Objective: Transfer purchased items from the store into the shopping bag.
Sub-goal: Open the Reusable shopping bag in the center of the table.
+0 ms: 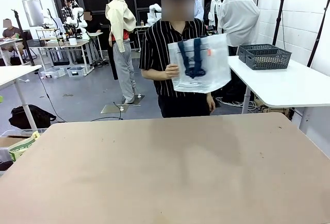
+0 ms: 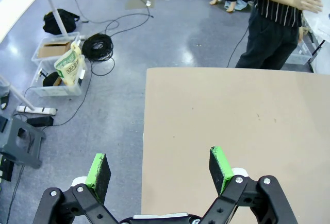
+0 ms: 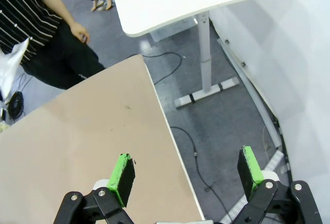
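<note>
- Two sets of fingers stand spread wide, and neither has hold of anything.
- Seen from the left wrist, the left fingers (image 2: pixel 220 166) hang over the left side edge of the tan surface (image 2: pixel 232 121), with only bare tabletop and grey floor between the pads.
- Seen from the right wrist, the right fingers (image 3: pixel 124 175) straddle the surface's other side edge, one pad over the tabletop, the other over the floor.
- The shopping bag (image 1: pixel 200 63) is in the air beyond the far edge of the surface, well apart from both sets of fingers. The person's hand (image 1: pixel 171 71) grips its side edge at chest height.
- It hangs upright with its flat face toward the robot and its top edge running side to side, a little higher toward picture right. Its navy handles droop down over the face.
- The dark grey basket (image 1: pixel 265 56) sits on a white side table (image 1: pixel 289 87) to the right, behind the person, its long side running roughly left to right.
</note>
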Tool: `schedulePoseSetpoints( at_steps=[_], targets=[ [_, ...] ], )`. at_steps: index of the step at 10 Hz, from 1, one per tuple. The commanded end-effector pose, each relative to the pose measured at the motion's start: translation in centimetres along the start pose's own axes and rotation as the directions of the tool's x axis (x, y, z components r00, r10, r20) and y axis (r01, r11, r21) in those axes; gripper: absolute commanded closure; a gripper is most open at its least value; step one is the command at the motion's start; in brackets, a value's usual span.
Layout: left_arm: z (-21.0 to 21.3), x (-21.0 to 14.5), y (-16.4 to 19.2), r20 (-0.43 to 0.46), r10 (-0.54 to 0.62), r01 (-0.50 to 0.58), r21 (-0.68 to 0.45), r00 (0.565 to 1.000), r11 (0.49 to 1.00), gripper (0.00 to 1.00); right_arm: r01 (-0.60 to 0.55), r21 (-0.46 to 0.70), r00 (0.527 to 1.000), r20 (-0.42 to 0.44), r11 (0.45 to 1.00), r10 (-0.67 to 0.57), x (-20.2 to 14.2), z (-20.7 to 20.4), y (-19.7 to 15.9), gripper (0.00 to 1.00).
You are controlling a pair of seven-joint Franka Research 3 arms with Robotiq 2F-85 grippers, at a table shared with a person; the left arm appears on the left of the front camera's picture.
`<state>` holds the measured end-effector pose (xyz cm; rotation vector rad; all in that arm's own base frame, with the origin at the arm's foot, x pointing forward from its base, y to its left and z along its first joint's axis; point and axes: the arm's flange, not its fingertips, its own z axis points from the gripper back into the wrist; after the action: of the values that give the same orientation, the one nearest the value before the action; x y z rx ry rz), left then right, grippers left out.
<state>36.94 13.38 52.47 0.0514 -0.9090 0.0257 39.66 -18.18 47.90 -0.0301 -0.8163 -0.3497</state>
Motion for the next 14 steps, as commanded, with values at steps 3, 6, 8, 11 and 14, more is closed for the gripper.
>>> schedulePoseSetpoints(
  at_steps=[3, 6, 8, 11, 14],
  targets=[
    [-0.01, -0.07, 0.17, -0.002, 0.012, -0.012, 0.005, 1.0, 1.0, 0.0, 0.005, -0.002, 1.0, 0.008, 1.0, -0.005, 0.04, 0.07, -0.03, 0.0],
    [-0.01, -0.07, 0.17, -0.002, 0.012, -0.012, 0.005, 1.0, 1.0, 0.0, 0.005, -0.002, 1.0, 0.008, 1.0, -0.005, 0.04, 0.07, -0.03, 0.0],
    [-0.01, -0.07, 0.17, -0.002, 0.012, -0.012, 0.005, 1.0, 1.0, 0.0, 0.005, -0.002, 1.0, 0.008, 1.0, -0.005, 0.04, 0.07, -0.03, 0.0],
    [-0.01, -0.07, 0.17, -0.002, 0.012, -0.012, 0.005, 1.0, 1.0, 0.0, 0.005, -0.002, 1.0, 0.008, 1.0, -0.005, 0.04, 0.07, -0.03, 0.0],
    [-0.01, -0.07, 0.17, -0.002, 0.012, -0.012, 0.005, 1.0, 1.0, 0.0, 0.005, -0.002, 1.0, 0.008, 1.0, -0.005, 0.04, 0.07, -0.03, 0.0]
  ],
)
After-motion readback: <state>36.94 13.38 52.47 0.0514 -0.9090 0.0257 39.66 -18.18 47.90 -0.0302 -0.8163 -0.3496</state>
